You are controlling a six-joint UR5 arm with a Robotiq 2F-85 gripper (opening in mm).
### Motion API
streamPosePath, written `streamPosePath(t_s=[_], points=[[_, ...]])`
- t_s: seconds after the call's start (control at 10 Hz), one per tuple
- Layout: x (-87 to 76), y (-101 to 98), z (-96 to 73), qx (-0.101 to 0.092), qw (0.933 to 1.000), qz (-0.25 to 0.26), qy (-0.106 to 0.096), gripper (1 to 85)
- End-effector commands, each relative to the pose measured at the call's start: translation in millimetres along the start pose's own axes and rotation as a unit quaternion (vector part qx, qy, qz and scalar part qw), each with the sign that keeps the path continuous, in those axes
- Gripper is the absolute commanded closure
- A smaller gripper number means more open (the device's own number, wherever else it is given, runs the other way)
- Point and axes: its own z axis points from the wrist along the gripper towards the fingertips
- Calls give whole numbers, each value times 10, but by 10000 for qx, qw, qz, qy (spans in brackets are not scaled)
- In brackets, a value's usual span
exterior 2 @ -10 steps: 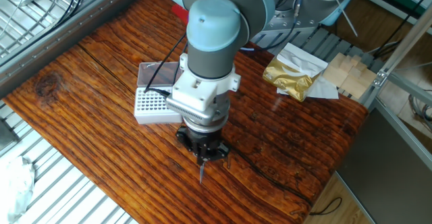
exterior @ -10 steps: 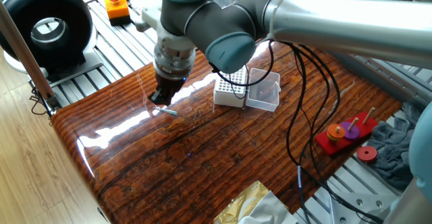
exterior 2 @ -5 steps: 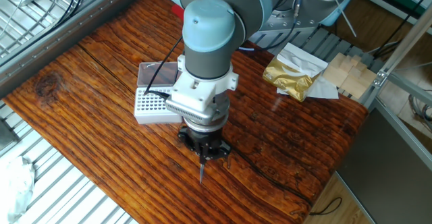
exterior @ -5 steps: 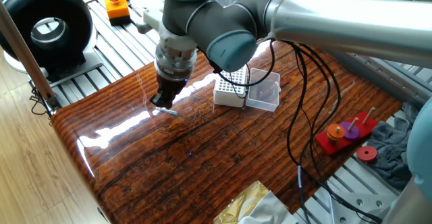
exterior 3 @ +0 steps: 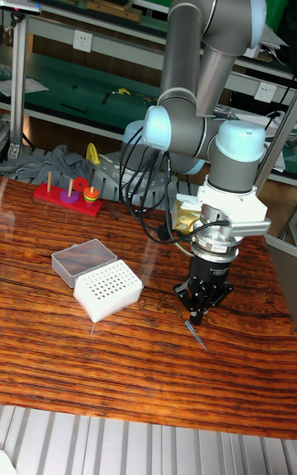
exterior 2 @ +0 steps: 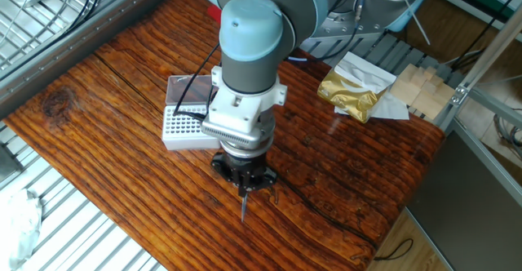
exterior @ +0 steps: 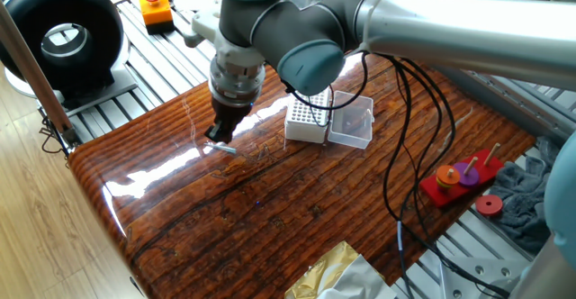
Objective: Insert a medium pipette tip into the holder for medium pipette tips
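Observation:
The medium pipette tip (exterior: 226, 149) (exterior 2: 243, 206) (exterior 3: 196, 336) is a thin greyish sliver lying on the glossy wooden table. One end is near my gripper's fingertips, but not held. My gripper (exterior: 218, 139) (exterior 2: 243, 186) (exterior 3: 198, 315) points straight down, fingers drawn together. The holder (exterior: 305, 124) (exterior 2: 183, 129) (exterior 3: 107, 290), a white block with a grid of holes, stands a short way off, apart from the gripper. Its clear lid (exterior: 352, 122) (exterior 3: 82, 259) lies open beside it.
A red peg toy with coloured rings (exterior: 463, 180) (exterior 3: 69, 192) sits at the table's edge. A gold foil bag (exterior 2: 354, 91) (exterior: 329, 276) lies near another edge. Black cables (exterior: 416, 137) hang from the arm over the table. An orange button box (exterior: 156, 9) stands beyond the table.
The arm's wrist has shifted only a few pixels. The tip keeps the same place on the table.

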Motion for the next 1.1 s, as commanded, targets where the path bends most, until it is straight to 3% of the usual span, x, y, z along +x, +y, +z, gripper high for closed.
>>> streamPosePath(t_s=[0.0,0.1,0.2,0.3,0.5,0.6,0.8,1.0], points=[[-220,37,-34,-122,9990,-58,-431,427],[-218,48,-50,-138,9990,-1,-437,480],[-193,-4,-64,-25,9992,-38,-398,490],[-233,-7,-76,-32,9988,-41,-492,493],[-475,39,-124,-197,9943,35,-1045,510],[-564,-2,-158,-159,9920,4,-1256,530],[-725,-91,-219,-9,9872,22,-1597,553],[-832,-115,-256,16,9830,24,-1835,560]])
